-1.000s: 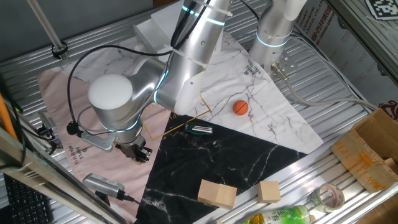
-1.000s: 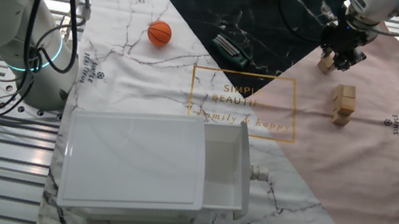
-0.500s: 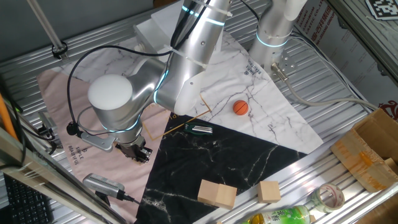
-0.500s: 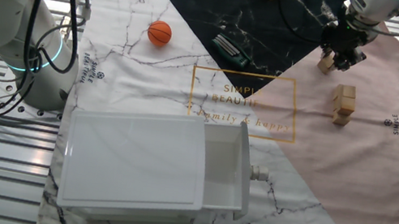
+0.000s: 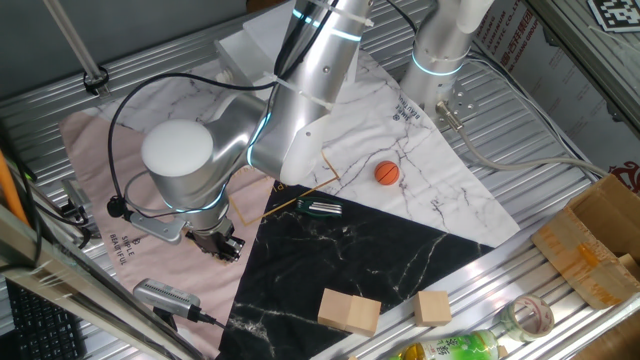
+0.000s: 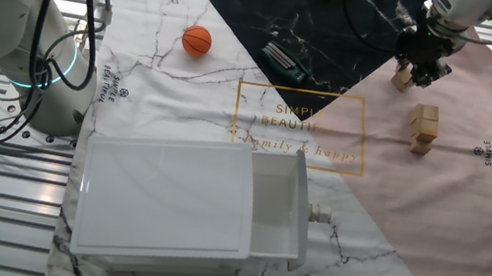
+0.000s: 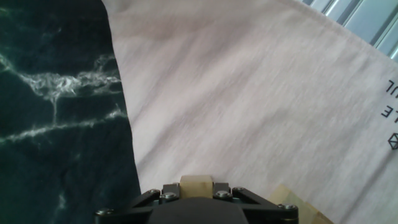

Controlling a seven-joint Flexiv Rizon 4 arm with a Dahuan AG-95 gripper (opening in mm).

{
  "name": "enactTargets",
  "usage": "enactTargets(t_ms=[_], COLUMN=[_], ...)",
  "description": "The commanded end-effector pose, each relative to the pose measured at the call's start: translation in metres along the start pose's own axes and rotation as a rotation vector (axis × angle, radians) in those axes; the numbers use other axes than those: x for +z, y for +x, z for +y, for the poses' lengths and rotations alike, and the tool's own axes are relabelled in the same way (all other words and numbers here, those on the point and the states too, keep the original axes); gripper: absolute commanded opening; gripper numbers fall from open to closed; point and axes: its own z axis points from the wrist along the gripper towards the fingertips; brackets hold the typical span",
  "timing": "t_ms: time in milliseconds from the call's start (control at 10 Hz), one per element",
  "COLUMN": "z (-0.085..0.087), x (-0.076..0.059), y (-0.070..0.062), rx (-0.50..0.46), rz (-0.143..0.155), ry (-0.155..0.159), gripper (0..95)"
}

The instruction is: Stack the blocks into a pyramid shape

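Observation:
In the hand view a light-tan block (image 7: 196,185) sits squeezed between the jaws of my gripper (image 7: 196,186), low over the pink cloth (image 7: 261,112). Part of another block (image 7: 291,200) shows at the lower right, just beside it. In the other fixed view my gripper (image 6: 419,67) stands near the cloth's far edge with a block (image 6: 401,78) at its fingertips. A small stack of blocks (image 6: 423,127) stands a little nearer on the cloth. In one fixed view my gripper (image 5: 222,245) is low over the cloth and the arm hides the blocks.
Two large pale wooden blocks (image 5: 349,311) (image 5: 433,307) lie on the black marble mat (image 5: 340,255). An orange ball (image 5: 387,173) and a dark clip (image 5: 322,208) lie mid-table. A white open drawer box (image 6: 183,208) stands on the marble cloth. A cardboard box (image 5: 598,240) is at the right.

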Motion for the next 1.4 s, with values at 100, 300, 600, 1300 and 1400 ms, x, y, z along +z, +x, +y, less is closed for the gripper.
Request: enactTargets(t_ms=[100, 300, 600, 1300, 1400], z=[0.000, 0.000, 0.000, -0.002, -0.002], x=[0.000, 0.000, 0.000, -0.026, -0.027], y=[0.000, 0.000, 0.000, -0.012, -0.013], rx=[0.000, 0.000, 0.000, -0.025, -0.030], rz=[0.000, 0.000, 0.000, 0.023, 0.024], ry=[0.000, 0.000, 0.000, -0.015, -0.016], gripper=[0.0, 0.0, 0.0, 0.0, 0.0])
